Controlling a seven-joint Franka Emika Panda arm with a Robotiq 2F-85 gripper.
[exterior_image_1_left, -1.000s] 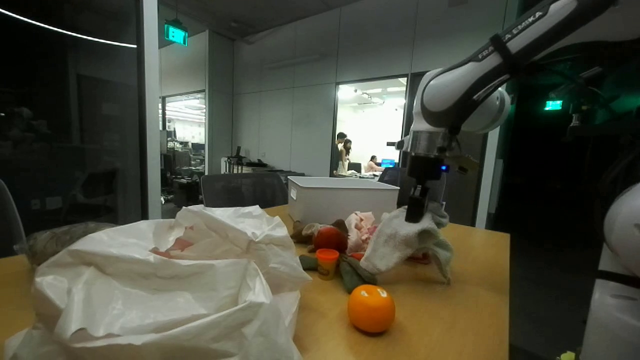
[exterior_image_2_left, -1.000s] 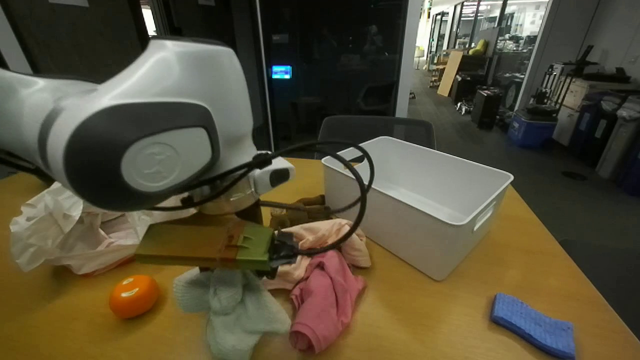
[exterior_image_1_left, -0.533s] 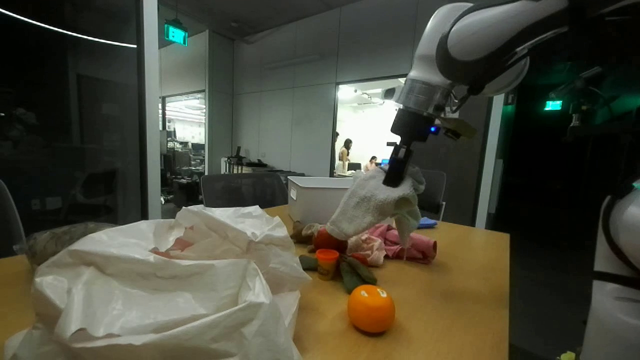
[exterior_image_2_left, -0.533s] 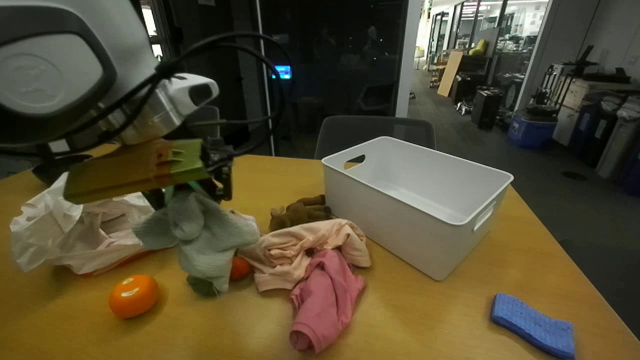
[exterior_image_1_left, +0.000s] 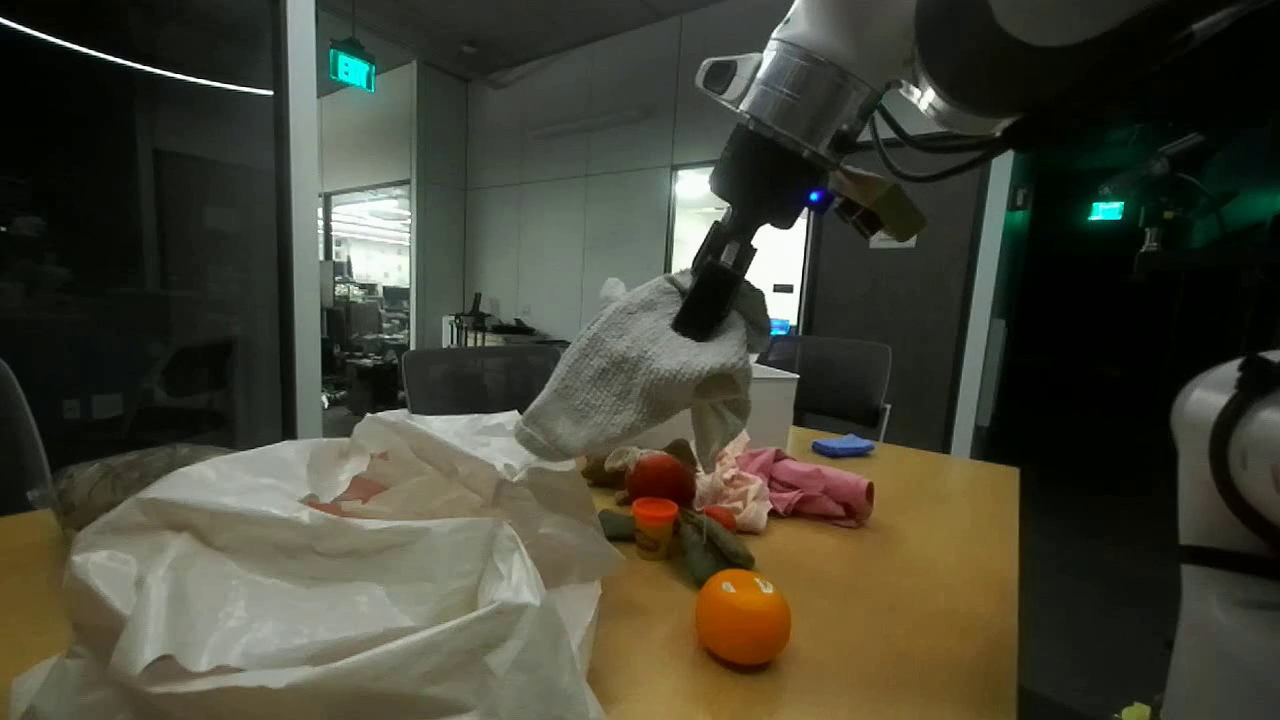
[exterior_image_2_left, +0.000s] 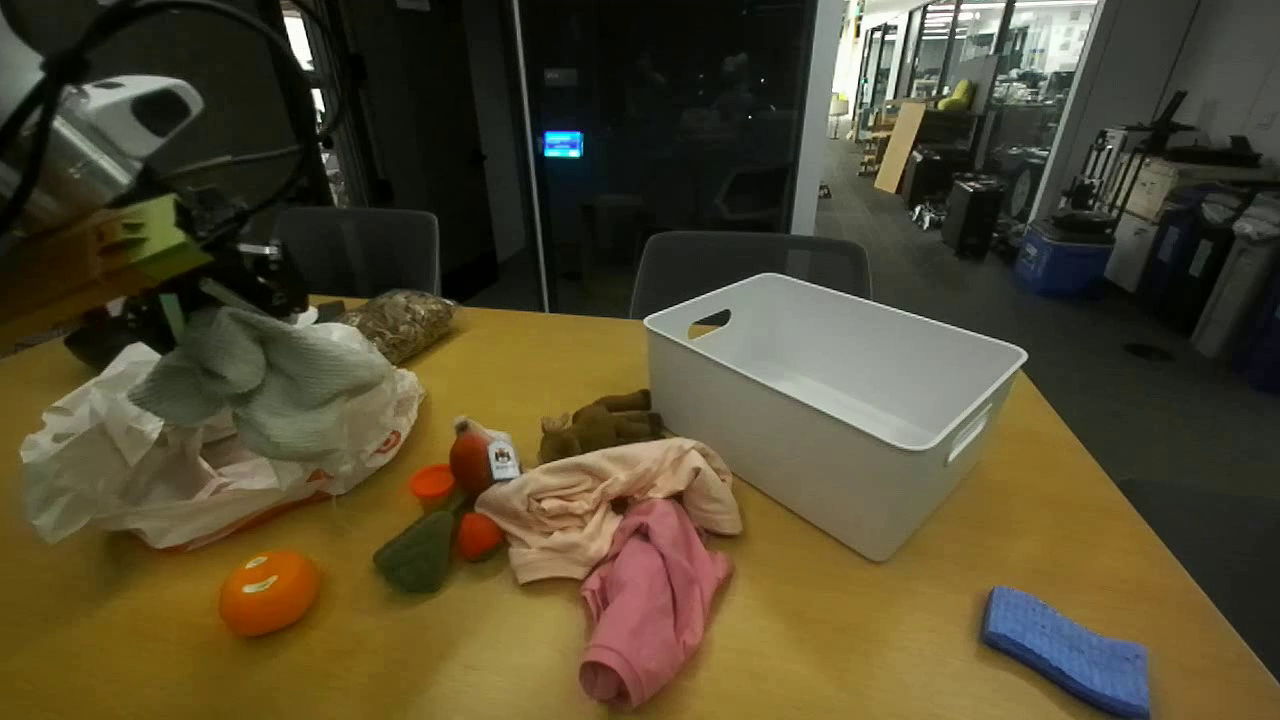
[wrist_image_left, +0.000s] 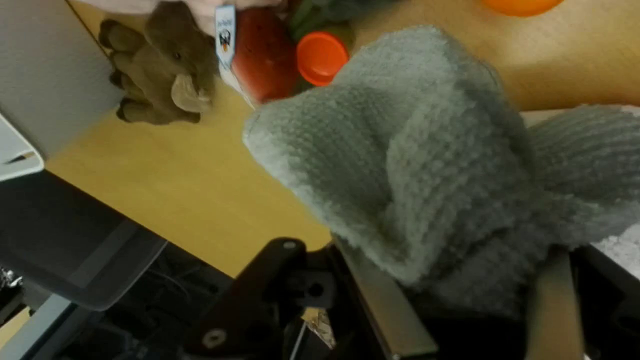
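Observation:
My gripper (exterior_image_1_left: 705, 312) is shut on a grey-green towel (exterior_image_1_left: 630, 375) and holds it above the table. In the wrist view the towel (wrist_image_left: 425, 150) is bunched between the two fingers (wrist_image_left: 450, 250). Its free end hangs near a crumpled white plastic bag (exterior_image_1_left: 330, 590); I cannot tell if they touch. In an exterior view the towel (exterior_image_2_left: 270, 375) covers part of the bag (exterior_image_2_left: 90, 480). Below are a red plush (exterior_image_1_left: 660, 480), an orange-lidded tub (exterior_image_1_left: 654, 530), a dark green plush piece (exterior_image_2_left: 418, 555) and an orange fruit (exterior_image_1_left: 742, 618).
A white bin (exterior_image_2_left: 800, 430) stands beside a brown plush animal (exterior_image_2_left: 605, 425). A peach cloth (exterior_image_2_left: 600, 500) and a pink cloth (exterior_image_2_left: 655, 600) lie before it. A blue cloth (exterior_image_2_left: 1065, 650) lies near the table edge. A clear bag of brown material (exterior_image_2_left: 400, 325) lies behind the white bag.
The gripper has lifted the towel off the table and carried it up and toward the white bag, tilting as it moved. The cloths and items beneath are uncovered. The other things have stayed put.

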